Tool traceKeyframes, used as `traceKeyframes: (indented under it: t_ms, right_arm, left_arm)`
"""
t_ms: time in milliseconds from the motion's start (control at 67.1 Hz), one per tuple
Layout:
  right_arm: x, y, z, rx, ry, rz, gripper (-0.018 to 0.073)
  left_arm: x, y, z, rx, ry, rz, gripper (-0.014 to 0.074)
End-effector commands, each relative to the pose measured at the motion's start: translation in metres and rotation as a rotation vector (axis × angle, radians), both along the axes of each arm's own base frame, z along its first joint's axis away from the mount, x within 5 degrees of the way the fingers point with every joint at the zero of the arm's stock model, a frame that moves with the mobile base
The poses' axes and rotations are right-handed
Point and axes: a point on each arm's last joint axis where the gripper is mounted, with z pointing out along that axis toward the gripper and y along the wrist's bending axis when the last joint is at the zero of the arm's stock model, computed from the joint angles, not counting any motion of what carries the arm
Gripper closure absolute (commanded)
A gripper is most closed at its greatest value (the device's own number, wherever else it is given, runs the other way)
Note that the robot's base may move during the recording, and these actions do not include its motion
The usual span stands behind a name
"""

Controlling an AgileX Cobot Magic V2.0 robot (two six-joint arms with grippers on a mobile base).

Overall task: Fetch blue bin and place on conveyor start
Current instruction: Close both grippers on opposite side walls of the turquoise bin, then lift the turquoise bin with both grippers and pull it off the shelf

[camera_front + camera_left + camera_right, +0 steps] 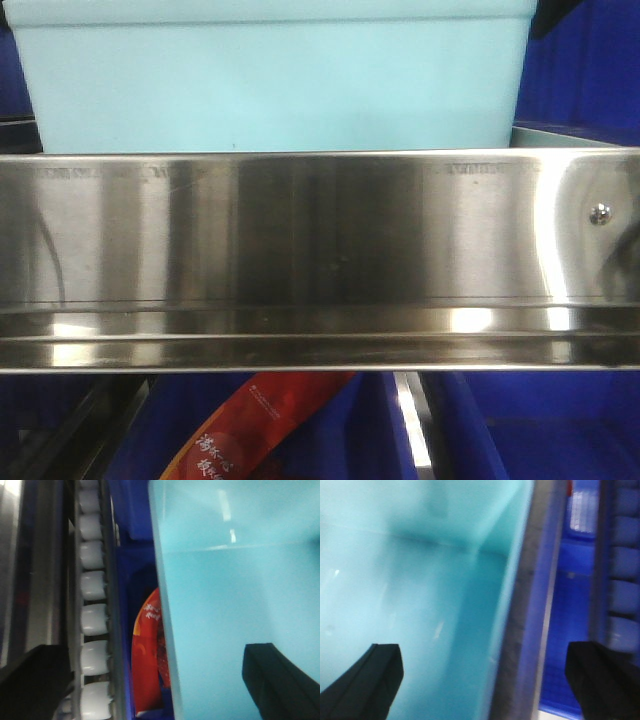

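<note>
A shiny steel shelf (320, 250) carries the pale blue bin (270, 85) just behind its front edge, with dark blue bins (590, 60) beside it.

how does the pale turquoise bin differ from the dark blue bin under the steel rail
Colour: the pale turquoise bin is light cyan, the dark blue bin a deep royal blue. Position: the pale turquoise bin sits above the steel rail, the dark blue bin below it. Both look plastic.

A steel rail (320, 250) stands before the blue bin (270, 85).
</note>
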Motion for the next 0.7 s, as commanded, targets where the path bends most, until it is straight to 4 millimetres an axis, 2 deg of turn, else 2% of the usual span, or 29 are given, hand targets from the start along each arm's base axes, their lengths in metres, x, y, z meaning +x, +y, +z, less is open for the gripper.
traceKeyframes:
  t_ms: [0, 164, 268, 343, 402, 492, 536, 566, 685]
  right_arm:
    - [0.005, 0.001, -0.001, 0.014, -0.020, -0.005, 0.0001]
    - [0.011, 0.003, -0.012, 0.008, 0.006, -0.006, 0.0005]
    - [0.014, 0.003, -0.017, 0.004, 0.021, -0.005, 0.0095]
    - [0.015, 0.004, -0.019, 0.003, 0.029, -0.005, 0.0228]
    - [0.014, 0.003, -0.020, 0.001, 0.035, -0.004, 0.0367]
    - [0.014, 0.003, -0.020, 0.000, 0.042, -0.003, 0.0597]
    - [0.013, 0.003, -0.020, -0.001, 0.043, -0.003, 0.0708]
    - [0.013, 0.003, -0.020, -0.001, 0.045, -0.003, 0.0722]
    - [0.013, 0.003, -0.019, 0.000, 0.043, -0.003, 0.0712]
  left_arm:
    - [0.007, -0.001, -0.008, -0.002, 0.019, -0.004, -0.0003]
    - [0.013, -0.004, -0.022, -0.014, 0.061, -0.006, 0.0001]
    - [0.015, -0.006, -0.028, -0.026, 0.092, -0.006, 0.0054]
    - [0.014, -0.006, -0.028, -0.024, 0.100, -0.006, 0.0160]
    - [0.014, -0.006, -0.028, -0.024, 0.100, -0.006, 0.0286]
    - [0.014, -0.006, -0.026, -0.026, 0.093, -0.006, 0.0515]
    - [0.013, -0.006, -0.025, -0.026, 0.091, -0.006, 0.0657]
    - [0.013, -0.006, -0.025, -0.026, 0.091, -0.006, 0.0713]
    - [0.013, -0.006, -0.022, -0.028, 0.085, -0.006, 0.0708]
